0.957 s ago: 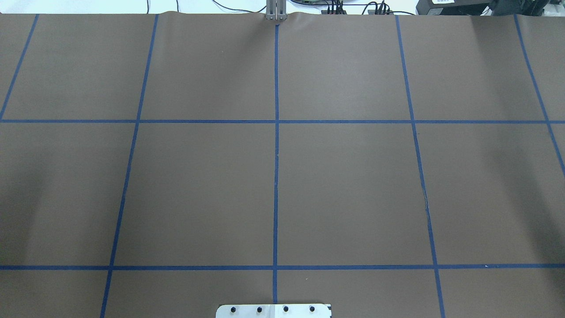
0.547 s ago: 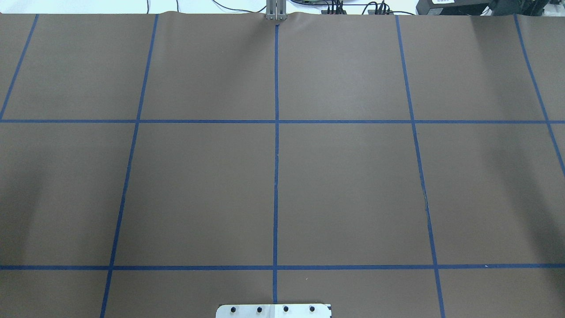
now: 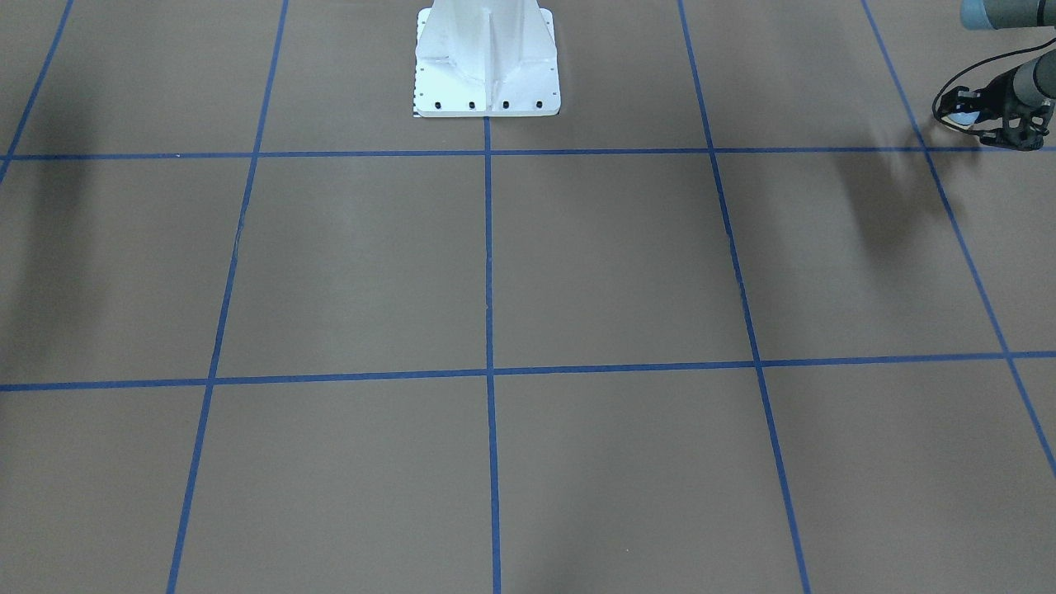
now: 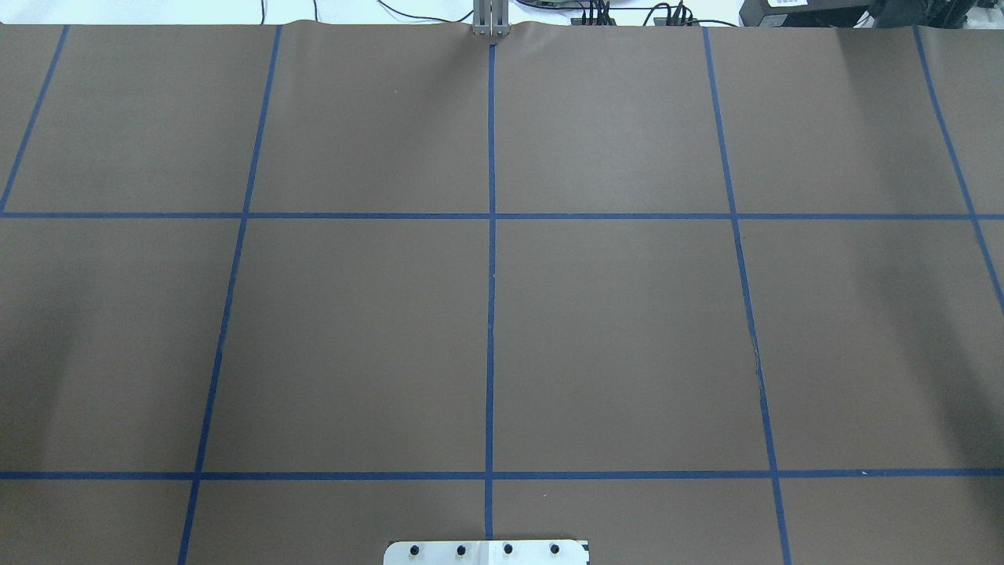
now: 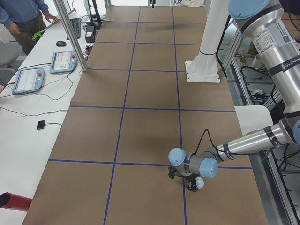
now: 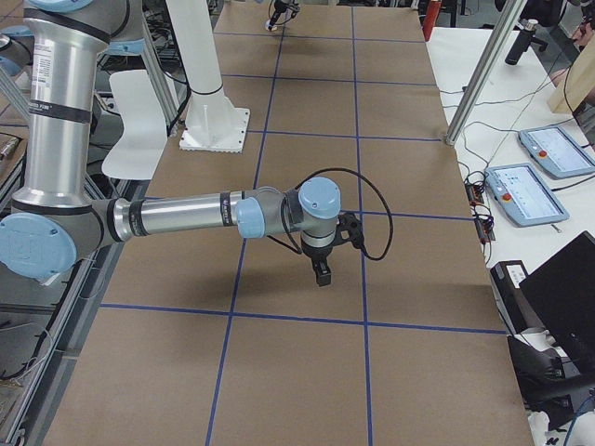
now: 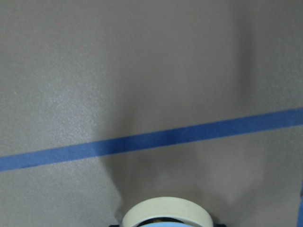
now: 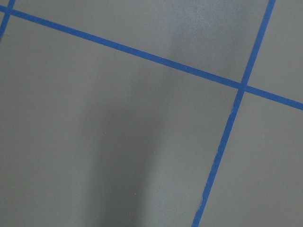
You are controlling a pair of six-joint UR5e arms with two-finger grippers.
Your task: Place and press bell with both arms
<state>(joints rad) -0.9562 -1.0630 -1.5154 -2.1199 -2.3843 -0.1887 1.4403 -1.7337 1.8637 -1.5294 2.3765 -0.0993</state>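
The bell [image 3: 962, 119] is light blue with a cream base. It sits in my left gripper [image 3: 972, 115] at the far right of the front-facing view, low over the brown table cover. The left wrist view shows the bell's cream base [image 7: 165, 213] at the bottom edge, below a blue tape line. The bell also shows in the exterior left view [image 5: 199, 182], at the left gripper [image 5: 193, 183]. My right gripper [image 6: 321, 270] points down over the cover near a tape line and shows in the exterior right view, but I cannot tell if it is open or shut. No arm shows in the overhead view.
The white pedestal [image 3: 487, 66] stands at the robot's edge of the table. Blue tape lines [image 4: 491, 314] divide the brown cover into squares. A side table holds control pendants [image 5: 63, 62] and cables, with a person [image 5: 21, 14] beside it.
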